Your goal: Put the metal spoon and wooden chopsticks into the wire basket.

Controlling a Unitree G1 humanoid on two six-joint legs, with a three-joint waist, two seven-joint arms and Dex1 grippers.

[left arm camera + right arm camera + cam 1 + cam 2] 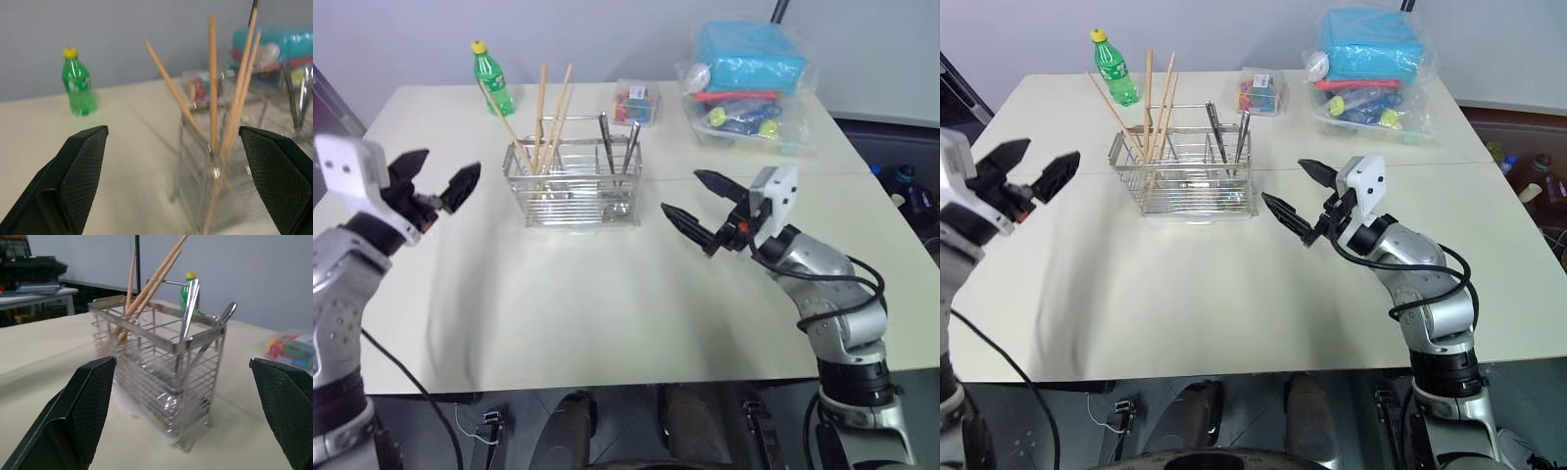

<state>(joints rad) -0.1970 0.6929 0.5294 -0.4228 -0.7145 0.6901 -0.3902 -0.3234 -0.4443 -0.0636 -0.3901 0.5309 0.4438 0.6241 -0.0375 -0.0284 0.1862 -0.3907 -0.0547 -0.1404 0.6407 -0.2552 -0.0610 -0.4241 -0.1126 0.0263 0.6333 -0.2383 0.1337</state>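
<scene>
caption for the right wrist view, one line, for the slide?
Open right gripper facing the wire basket, wooden chopsticks and metal spoon standing inside.

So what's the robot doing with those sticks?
It's tidying cutlery. The chopsticks and spoons already stand in the basket on the table. The left gripper and right gripper are open and empty, one on each side of the basket. A green bottle stands behind.
</scene>
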